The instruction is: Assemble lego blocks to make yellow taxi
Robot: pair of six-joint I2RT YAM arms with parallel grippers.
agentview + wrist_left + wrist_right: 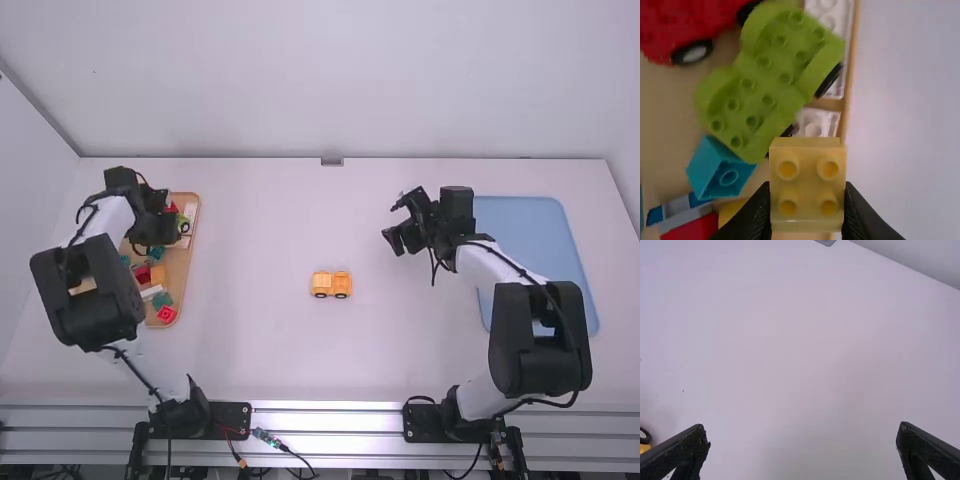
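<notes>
In the high view my left gripper [158, 226] is over the wooden tray at the left. The left wrist view shows that gripper [807, 210] shut on a yellow block [808, 184] with four studs, held above the tray's edge. A yellow-orange wheeled piece [331, 285] stands on the table near the middle; a bit of the wheeled piece [644, 440] appears in the right wrist view. My right gripper [394, 228] is to its right and farther back. In the right wrist view this gripper [802, 440] has widely parted fingers and holds nothing.
The wooden tray [192, 262] holds a green wheeled base [767, 75], a red wheeled piece [685, 25], a teal block [720, 172] and several other blocks. Partly under the right arm lies a blue tray [530, 225].
</notes>
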